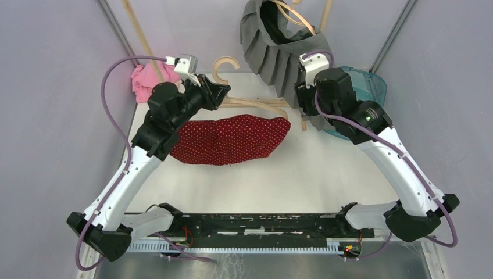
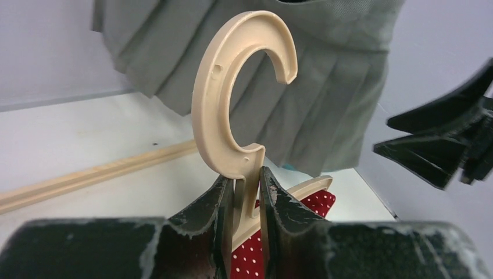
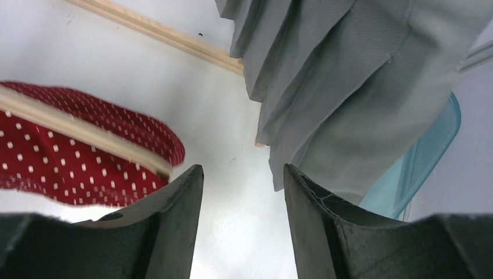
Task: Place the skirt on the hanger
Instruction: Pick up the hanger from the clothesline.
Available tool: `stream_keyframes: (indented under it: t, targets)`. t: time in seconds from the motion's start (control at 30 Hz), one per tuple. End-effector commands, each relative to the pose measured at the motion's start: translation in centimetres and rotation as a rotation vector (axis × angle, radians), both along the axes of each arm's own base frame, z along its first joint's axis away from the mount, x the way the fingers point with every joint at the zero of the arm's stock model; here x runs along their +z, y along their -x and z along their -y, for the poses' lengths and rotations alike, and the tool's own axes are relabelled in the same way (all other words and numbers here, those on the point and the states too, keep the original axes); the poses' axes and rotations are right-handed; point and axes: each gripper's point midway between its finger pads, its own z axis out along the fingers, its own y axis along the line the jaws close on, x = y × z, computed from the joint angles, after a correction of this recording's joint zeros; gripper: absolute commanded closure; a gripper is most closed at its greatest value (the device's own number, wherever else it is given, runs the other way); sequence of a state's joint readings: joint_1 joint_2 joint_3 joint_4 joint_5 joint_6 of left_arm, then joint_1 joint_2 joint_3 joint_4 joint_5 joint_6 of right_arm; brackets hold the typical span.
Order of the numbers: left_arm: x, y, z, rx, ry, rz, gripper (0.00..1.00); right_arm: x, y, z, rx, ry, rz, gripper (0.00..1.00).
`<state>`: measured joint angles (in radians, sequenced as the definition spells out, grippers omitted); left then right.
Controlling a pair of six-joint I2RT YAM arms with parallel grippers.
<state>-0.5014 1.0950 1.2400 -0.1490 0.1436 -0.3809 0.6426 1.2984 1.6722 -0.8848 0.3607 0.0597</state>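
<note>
A red skirt with white dots hangs above the white table. A beige plastic hanger runs along its far edge. My left gripper is shut on the hanger's neck, just under the hook; in the left wrist view the gripper pinches the neck, with the red skirt below. My right gripper is open and empty, just right of the hanger's right end. In the right wrist view the gripper hovers above bare table, with the hanger arm running across the red skirt to its left.
A grey pleated skirt hangs on another hanger at the back, close to my right gripper. A teal bin stands at the back right. A pink cloth lies at the back left. Wooden rods lean at the rear.
</note>
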Motion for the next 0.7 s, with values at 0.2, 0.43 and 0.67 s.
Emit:
stream_keyframes:
  t: [0.2,0.43,0.67]
  targets:
    - [7.4,-1.2,-6.1,0.324,-0.035,0.161,0.95,2.5,0.9,1.2,-0.027,-0.06,0.052,0.41]
    - [10.9,-2.7,-8.5,0.48,-0.019,0.277,0.95,2.7,1.3,0.3,0.009,-0.101,0.035,0.41]
    - [13.0,-5.1,-10.1,0.637,0.008,0.388,0.95,1.9,1.8,-0.4,0.04,-0.133,0.009,0.41]
